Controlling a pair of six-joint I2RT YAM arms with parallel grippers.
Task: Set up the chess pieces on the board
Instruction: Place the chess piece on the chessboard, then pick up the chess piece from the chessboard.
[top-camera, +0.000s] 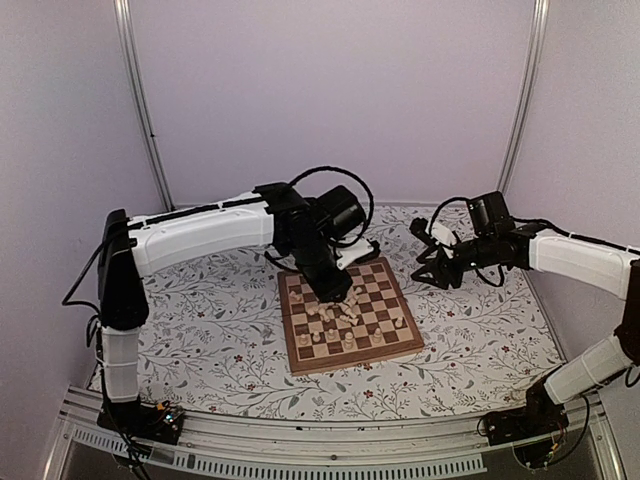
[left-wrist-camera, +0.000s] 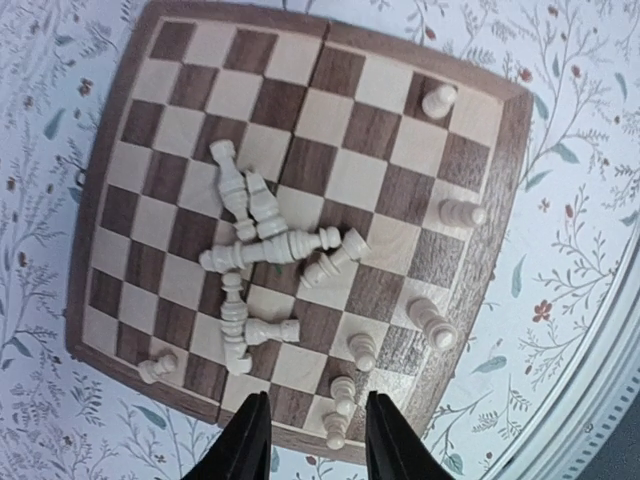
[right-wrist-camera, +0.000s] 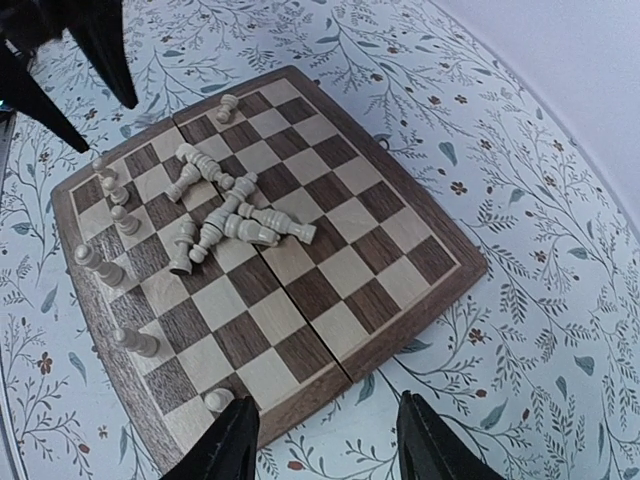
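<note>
Board (top-camera: 348, 315) sits on floral cloth (top-camera: 200, 330). Chess pieces (left-wrist-camera: 270, 245) mostly lie toppled mid-board, several upright along one edge. Left gripper (left-wrist-camera: 312, 420) jaws apart above that edge. Right gripper (right-wrist-camera: 327, 410) jaws apart, empty.

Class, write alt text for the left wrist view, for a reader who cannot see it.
Small cream turned-wood chess pieces lie heaped on a square brown-and-tan checked wooden chessboard, others upright near one edge. The black left gripper hangs open over its border.
</note>
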